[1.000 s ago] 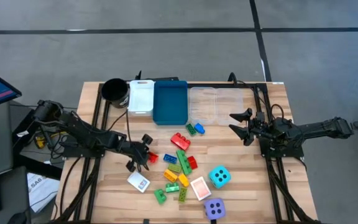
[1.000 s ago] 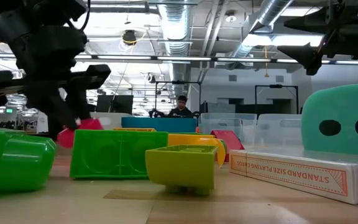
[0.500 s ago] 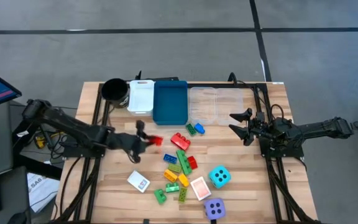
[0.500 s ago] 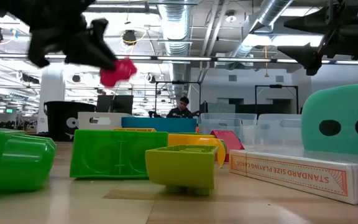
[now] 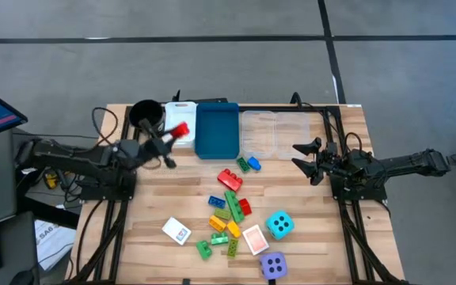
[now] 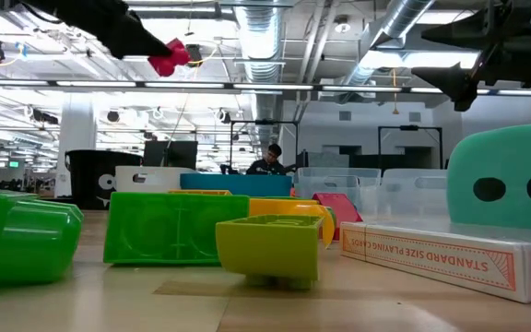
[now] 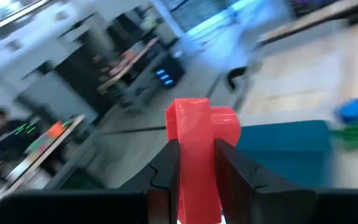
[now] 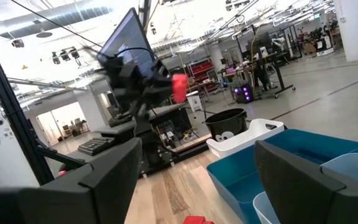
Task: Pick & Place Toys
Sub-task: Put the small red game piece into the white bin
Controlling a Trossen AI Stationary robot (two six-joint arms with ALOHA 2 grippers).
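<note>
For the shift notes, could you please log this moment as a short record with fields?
left gripper: shut on red brick, raised over the white tray
right gripper: open, empty, waiting at the table's right side near the clear tray
blue tray: no toys visible inside
black cup: beside the white tray
loose bricks: clustered mid-table
dice: cyan die, purple die

Low view: card box [image 6: 450, 255] at 4 o'clock carries red lettering "STANDARD SIZE PLAYING CARDS" along its side. High view: paper [image 5: 48, 234] on the floor at 8 o'clock reads "SAG", remainder illegible.
</note>
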